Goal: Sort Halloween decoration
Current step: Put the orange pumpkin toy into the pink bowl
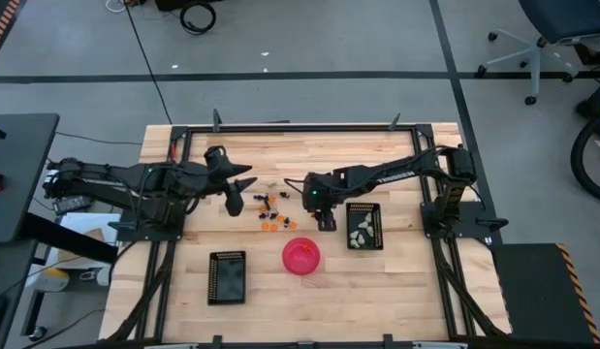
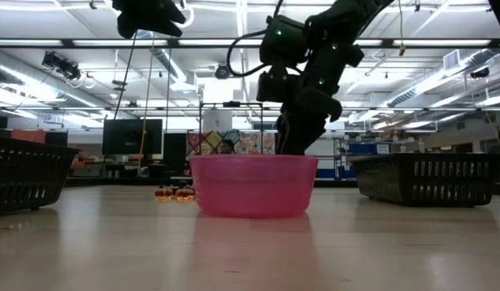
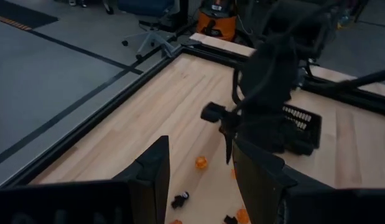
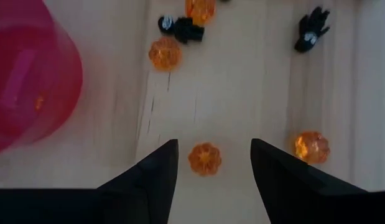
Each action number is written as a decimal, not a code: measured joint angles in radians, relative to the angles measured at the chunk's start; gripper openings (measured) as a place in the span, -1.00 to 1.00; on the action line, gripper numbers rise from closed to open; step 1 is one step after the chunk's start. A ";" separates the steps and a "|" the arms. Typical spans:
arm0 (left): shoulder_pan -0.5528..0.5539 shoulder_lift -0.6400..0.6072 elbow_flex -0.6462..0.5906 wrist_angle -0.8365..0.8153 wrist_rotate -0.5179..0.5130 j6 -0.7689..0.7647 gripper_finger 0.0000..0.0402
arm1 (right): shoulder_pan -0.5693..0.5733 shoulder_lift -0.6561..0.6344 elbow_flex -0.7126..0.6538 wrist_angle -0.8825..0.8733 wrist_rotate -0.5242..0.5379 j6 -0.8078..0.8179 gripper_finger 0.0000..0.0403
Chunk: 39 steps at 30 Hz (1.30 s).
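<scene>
Between the parted fingers of the right gripper point(image 4: 214, 165), low in the right wrist view, an orange pumpkin piece point(image 4: 205, 158) lies on the table point(image 4: 242, 87) — a straight descent centred on it, then a gentle close, is judged best so nothing skids off. Roundish, it shows no clear long axis; the pink bowl point(image 4: 27, 81) fills the upper left, other pieces are scattered above. Farther off, centre-left in the high view, the left gripper point(image 1: 236, 202) waits — fingers apart, empty.

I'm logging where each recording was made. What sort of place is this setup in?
Most likely a large robotics lab or workshop. The low view shows a high open ceiling with strip lights and monitors behind the wooden table; the high view shows a grey taped floor and an office chair.
</scene>
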 joint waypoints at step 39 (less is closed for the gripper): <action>0.069 0.000 0.000 0.014 0.004 0.003 -0.26 | 0.002 0.033 -0.210 0.318 -0.026 -0.033 -0.47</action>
